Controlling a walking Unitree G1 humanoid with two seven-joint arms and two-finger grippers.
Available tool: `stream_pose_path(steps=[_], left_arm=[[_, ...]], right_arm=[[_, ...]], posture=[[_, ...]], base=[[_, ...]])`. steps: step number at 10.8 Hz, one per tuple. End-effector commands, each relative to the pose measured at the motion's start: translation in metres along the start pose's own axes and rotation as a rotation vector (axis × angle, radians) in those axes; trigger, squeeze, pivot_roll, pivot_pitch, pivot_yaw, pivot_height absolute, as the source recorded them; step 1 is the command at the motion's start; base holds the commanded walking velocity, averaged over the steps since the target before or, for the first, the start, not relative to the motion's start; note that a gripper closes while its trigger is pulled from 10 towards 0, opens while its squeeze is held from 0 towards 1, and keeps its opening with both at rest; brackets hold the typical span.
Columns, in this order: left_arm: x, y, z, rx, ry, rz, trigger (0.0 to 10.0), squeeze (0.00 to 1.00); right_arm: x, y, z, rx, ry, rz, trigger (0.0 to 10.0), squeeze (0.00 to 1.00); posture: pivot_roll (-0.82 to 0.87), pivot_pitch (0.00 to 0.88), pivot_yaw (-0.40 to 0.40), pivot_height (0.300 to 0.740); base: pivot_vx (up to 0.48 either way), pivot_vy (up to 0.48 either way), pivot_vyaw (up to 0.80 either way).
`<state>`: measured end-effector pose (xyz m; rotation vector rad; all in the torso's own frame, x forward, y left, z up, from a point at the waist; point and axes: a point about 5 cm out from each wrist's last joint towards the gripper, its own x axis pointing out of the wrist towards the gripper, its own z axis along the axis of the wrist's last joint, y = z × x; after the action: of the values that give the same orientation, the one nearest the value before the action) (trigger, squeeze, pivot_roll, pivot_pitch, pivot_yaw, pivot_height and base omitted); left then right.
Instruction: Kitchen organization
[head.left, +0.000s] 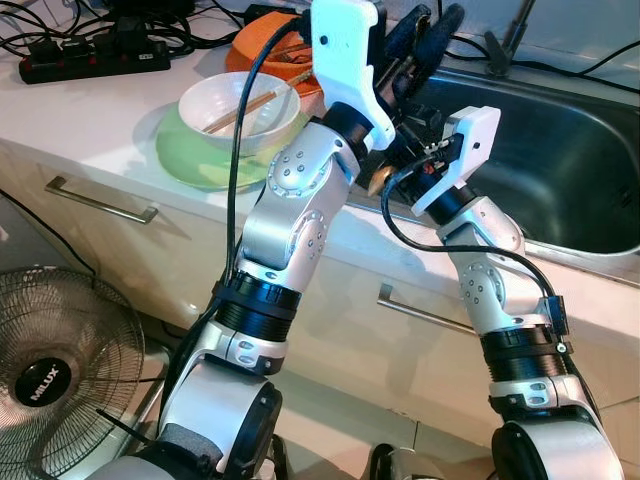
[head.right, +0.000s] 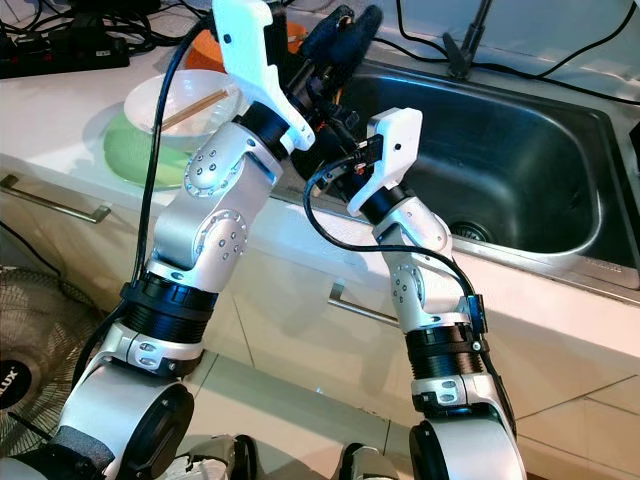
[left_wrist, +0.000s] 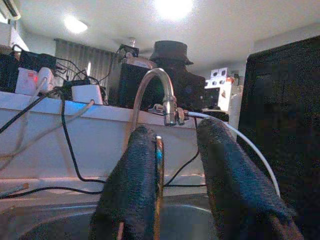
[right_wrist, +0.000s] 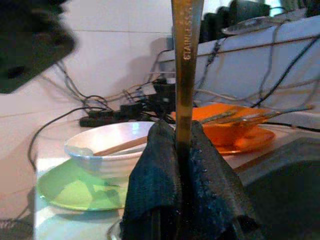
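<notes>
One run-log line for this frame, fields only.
left gripper: open, over sink | right gripper: shut on metal utensil handle | counter: white bowl with chopsticks on green plate

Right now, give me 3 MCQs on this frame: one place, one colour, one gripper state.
1. Where does the white bowl sit?
A. in the sink
B. on the green plate
C. on the floor

2. What colour is the dish behind the white bowl?
A. orange
B. blue
C. black

3. What is the right gripper doing?
A. hanging open
B. shut on a cable
C. shut on a metal utensil handle

Answers:
1 B, the bowl rests on the green plate on the counter.
2 A, the orange dish lies beyond it.
3 C, both fingers pinch the metal utensil handle.
</notes>
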<state>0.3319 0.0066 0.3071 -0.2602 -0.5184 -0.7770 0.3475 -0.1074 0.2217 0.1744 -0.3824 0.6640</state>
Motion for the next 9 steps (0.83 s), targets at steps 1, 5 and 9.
stream_pose_path(steps=[1,5,9], left_arm=[[0.004,-0.013,0.001,-0.055,-0.028,-0.018,10.0,1.0],[0.002,-0.01,0.001,-0.054,-0.028,-0.002,10.0,0.0],[-0.003,0.003,0.004,-0.04,-0.038,0.065,10.0,0.0]], right_arm=[[0.001,-0.006,0.004,-0.024,-0.012,-0.029,0.0,0.0],[0.004,-0.015,0.005,-0.033,-0.011,-0.076,0.0,0.0],[0.005,-0.034,0.011,-0.042,-0.038,-0.181,0.0,0.0]], posture=[[0.03,0.09,-0.01,0.74],[0.04,0.091,-0.011,0.74],[0.04,0.09,-0.008,0.74]], base=[[0.0,0.0,0.0],[0.0,0.0,0.0],[0.0,0.0,0.0]])
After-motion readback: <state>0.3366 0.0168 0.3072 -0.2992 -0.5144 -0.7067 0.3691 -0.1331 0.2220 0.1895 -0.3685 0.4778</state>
